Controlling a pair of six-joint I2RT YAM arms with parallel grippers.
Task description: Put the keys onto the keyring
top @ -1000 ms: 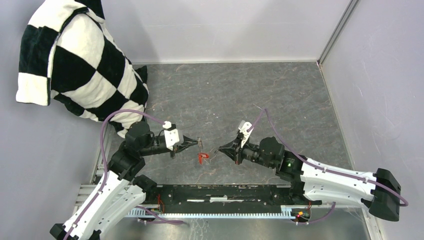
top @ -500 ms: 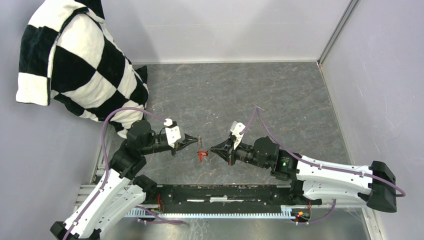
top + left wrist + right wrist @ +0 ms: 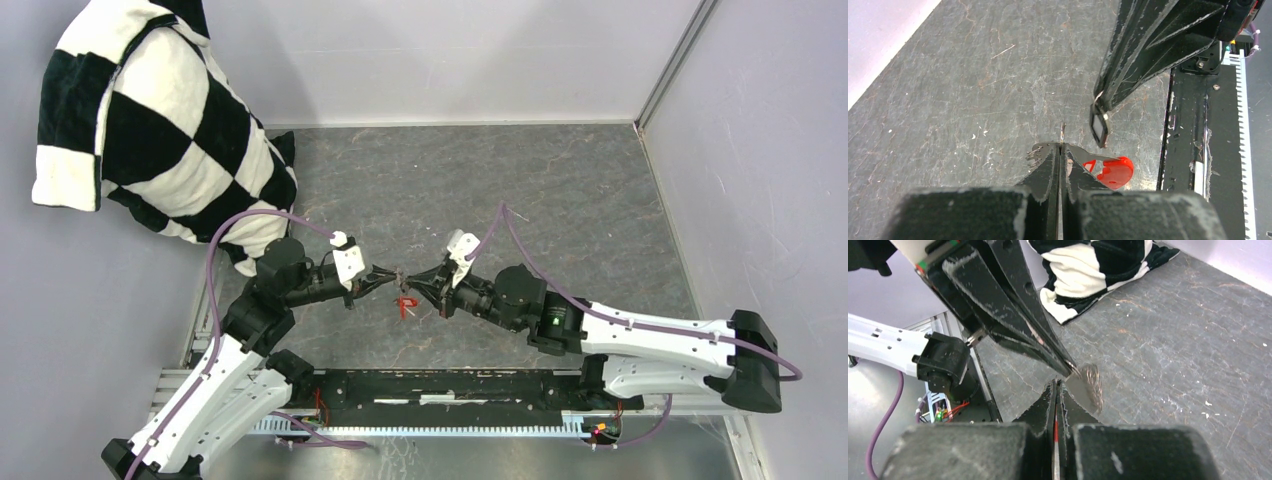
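Checkered cushion [image 3: 150, 130] slumping at 10 o'clock on grey table [image 3: 560, 190]. Left gripper [image 3: 393, 272] clenching keyring [image 3: 1093, 382] at centre, red fob [image 3: 405, 305] dangling toward 6. Right gripper [image 3: 420, 282] pinching black-headed key [image 3: 1098, 129], crowding the ring from 3 o'clock.

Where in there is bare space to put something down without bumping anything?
The far half of the table is bare, from the checkered cloth across to the right wall. Another bare strip runs between the right arm and that wall. Avoid the near middle: the left fingers, pinching the keyring, meet the right fingers, pinching a key, by the red fob.
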